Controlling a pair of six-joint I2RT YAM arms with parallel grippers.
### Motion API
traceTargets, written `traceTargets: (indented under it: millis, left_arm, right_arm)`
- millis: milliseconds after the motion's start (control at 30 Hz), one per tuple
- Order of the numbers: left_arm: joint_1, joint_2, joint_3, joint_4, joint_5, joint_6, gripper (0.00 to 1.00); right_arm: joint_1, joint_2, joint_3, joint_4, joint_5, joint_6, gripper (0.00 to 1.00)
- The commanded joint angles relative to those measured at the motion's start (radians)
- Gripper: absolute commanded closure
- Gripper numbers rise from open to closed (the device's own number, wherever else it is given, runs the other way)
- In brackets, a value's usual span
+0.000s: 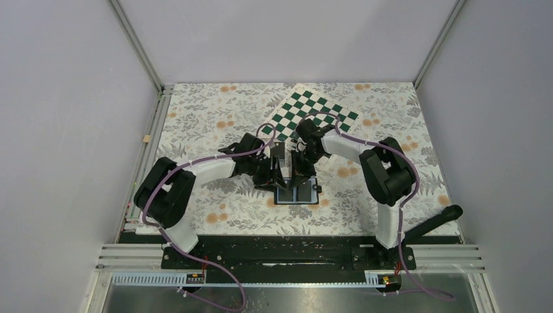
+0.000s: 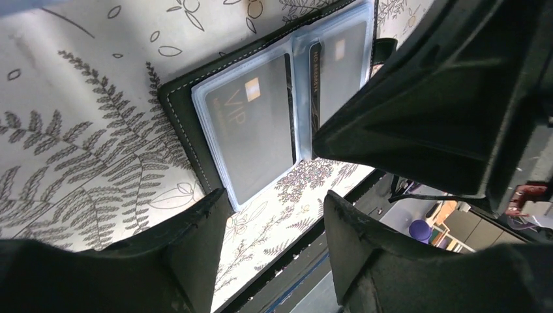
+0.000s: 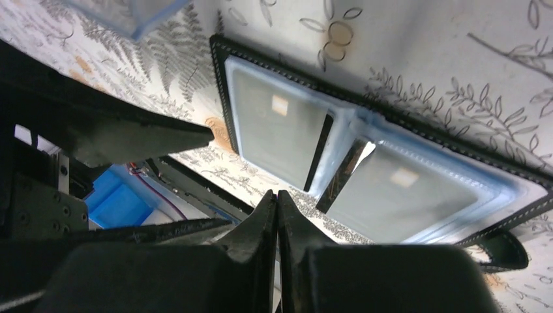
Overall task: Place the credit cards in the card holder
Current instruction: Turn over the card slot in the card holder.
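Observation:
The black card holder [image 1: 297, 195] lies open on the floral cloth at front centre. Its clear sleeves hold two dark credit cards, a "VIP" one [image 2: 251, 127] and a second [image 2: 340, 62]. Both cards also show in the right wrist view [image 3: 277, 127] [image 3: 404, 189], and the holder's snap tab [image 3: 507, 251] sticks out at its lower right. My left gripper [image 2: 274, 199] is open and empty, hovering at the holder's near edge. My right gripper [image 3: 276, 194] is shut just above the holder, with nothing visible between its fingers. Both grippers [image 1: 277, 176] [image 1: 302, 173] stand close together over the holder.
A green-and-white checkered board [image 1: 314, 114] lies behind the grippers. A corner of a clear plastic box [image 3: 130, 13] sits just beyond the holder. The table's front edge with its black rail [image 1: 287, 244] is close below. The right arm's body [image 2: 450, 98] fills the left wrist view's right side.

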Motion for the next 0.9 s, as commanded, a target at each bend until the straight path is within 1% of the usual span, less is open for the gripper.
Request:
traceTargets:
  millis: [0, 200, 333, 467, 500, 533, 567, 733, 800, 867]
  left_arm:
    - [0.001, 0.043, 0.037, 0.072, 0.047, -0.020, 0.46]
    - [0.001, 0.097, 0.075, 0.040, 0.030, -0.013, 0.50]
    - [0.001, 0.119, 0.092, 0.009, 0.001, 0.000, 0.50]
    - [0.001, 0.122, 0.089, 0.011, -0.002, -0.003, 0.50]
    - [0.001, 0.122, 0.090, 0.012, -0.004, -0.004, 0.50]
    - [0.001, 0.120, 0.091, 0.012, -0.005, -0.005, 0.50]
    - [0.002, 0.121, 0.091, 0.011, -0.004, -0.006, 0.51]
    - [0.001, 0.126, 0.092, 0.014, -0.006, -0.009, 0.54]
    - [0.001, 0.130, 0.095, 0.018, -0.016, -0.010, 0.59]
    - [-0.001, 0.131, 0.095, 0.029, 0.010, -0.014, 0.62]
  right_arm:
    - [0.008, 0.042, 0.049, -0.037, 0.034, 0.009, 0.94]
    - [0.010, 0.048, 0.008, -0.071, 0.133, 0.006, 0.96]
    - [0.010, 0.049, -0.002, -0.095, 0.164, -0.009, 0.96]
    - [0.011, 0.063, -0.002, -0.088, 0.152, -0.014, 0.96]
    - [0.011, 0.066, 0.000, -0.043, 0.148, -0.015, 0.96]
    - [0.011, 0.066, 0.002, -0.082, 0.144, -0.015, 0.96]
    - [0.012, 0.064, 0.002, -0.085, 0.141, -0.014, 0.96]
    - [0.013, 0.067, 0.002, -0.060, 0.102, -0.012, 0.96]
    - [0.015, 0.074, -0.001, -0.049, 0.085, -0.010, 0.96]
    - [0.017, 0.078, -0.007, -0.045, 0.077, -0.011, 0.96]
